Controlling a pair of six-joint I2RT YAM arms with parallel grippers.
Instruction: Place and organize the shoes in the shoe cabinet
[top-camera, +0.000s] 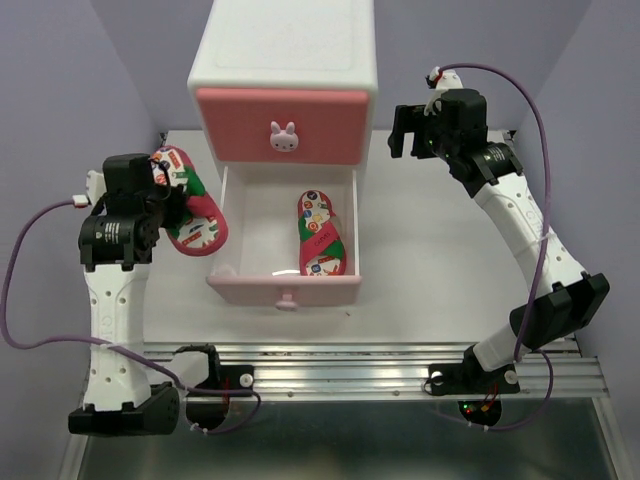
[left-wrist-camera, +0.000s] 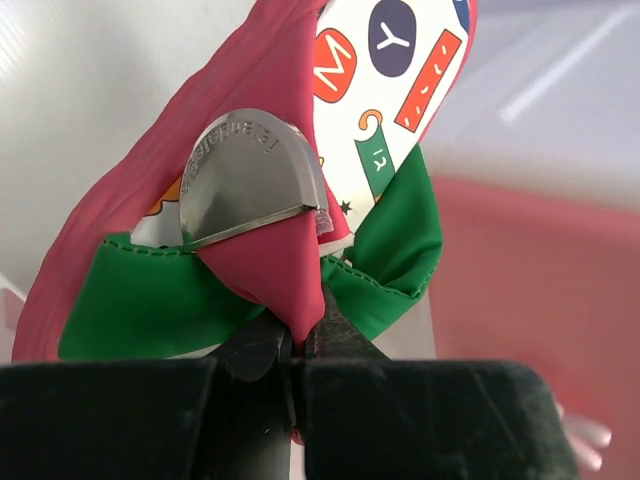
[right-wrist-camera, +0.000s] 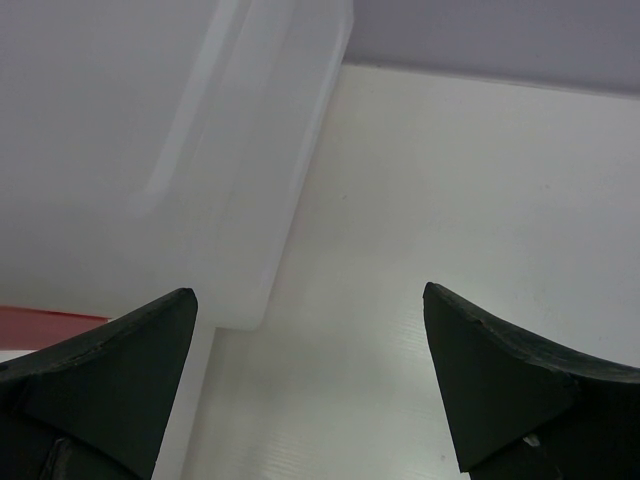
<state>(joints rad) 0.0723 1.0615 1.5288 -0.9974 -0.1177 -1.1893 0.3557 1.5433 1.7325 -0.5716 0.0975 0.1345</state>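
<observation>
left claw (left-wrist-camera: 295, 350) pinches the sandal (left-wrist-camera: 390, 90) at its soft strap junction (left-wrist-camera: 285, 280); light, floppy, likely to swing. right claw (right-wrist-camera: 310, 380) wide, empty, beside the shoe cabinet (top-camera: 285, 60).

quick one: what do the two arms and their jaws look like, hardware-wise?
The left arm and right arm match: white link shells, black joint housings, black bases on a ribbed metal rail. A purple cable loops off each wrist. The jaws are matte black, the right pair with wedge-shaped tips. Red wiring shows at the right base.
</observation>
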